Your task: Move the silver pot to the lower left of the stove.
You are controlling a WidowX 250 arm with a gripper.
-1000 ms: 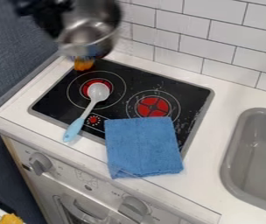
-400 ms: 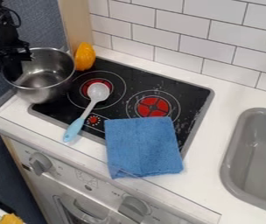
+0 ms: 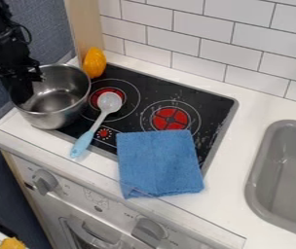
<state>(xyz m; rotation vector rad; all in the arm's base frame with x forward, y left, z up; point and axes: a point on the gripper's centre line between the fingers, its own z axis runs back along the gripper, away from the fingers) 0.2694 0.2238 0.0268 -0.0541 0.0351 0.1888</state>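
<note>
A white tiled wall (image 3: 202, 29) stands on the far side, behind the white counter (image 3: 254, 97). In this counter are set the black cooktop (image 3: 202, 99) and, well to the right, a grey sink (image 3: 293, 180). A blue cloth (image 3: 157, 163) lies over the near right part of the cooktop and over its near edge, so this corner is occupied.

The silver pot (image 3: 63, 119) is at the left edge of the cooktop, partly above the counter; I cannot tell if its bottom is touching down. The pincer (image 3: 20, 90) is at the pot's left rim, closed on its wall, with one finger inside.

A spoon (image 3: 87, 138) with pale blue handle lies just to the right of the pot. Its grey bowl covers part of the far left burner (image 3: 99, 92), and its handle goes toward the near edge, so it blocks the way to the right. A yellow-orange object (image 3: 94, 63) stands close to the far right side of the pot.
</note>
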